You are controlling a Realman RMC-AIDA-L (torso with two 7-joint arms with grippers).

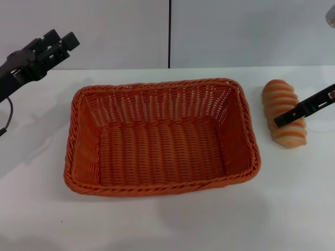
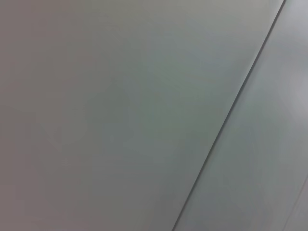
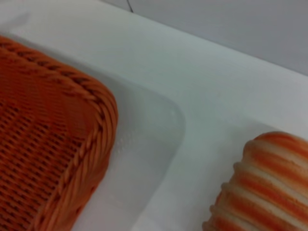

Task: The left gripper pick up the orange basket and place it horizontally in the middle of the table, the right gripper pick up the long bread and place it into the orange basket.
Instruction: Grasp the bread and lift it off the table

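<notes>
The orange basket (image 1: 162, 137) lies lengthwise on the white table (image 1: 157, 219), near its middle, with nothing inside. Its braided corner (image 3: 53, 144) fills one side of the right wrist view. The long bread (image 1: 283, 112) rests on the table just right of the basket, and one ridged end of the bread (image 3: 262, 187) shows in the right wrist view. A thin black finger of my right gripper (image 1: 293, 112) reaches in from the right and crosses over the loaf. My left gripper (image 1: 58, 42) hangs open at the far left, raised and well clear of the basket.
A grey wall with a dark vertical seam (image 1: 169, 34) stands behind the table. The left wrist view shows only wall panels and a seam (image 2: 231, 115). Bare tabletop lies in front of the basket.
</notes>
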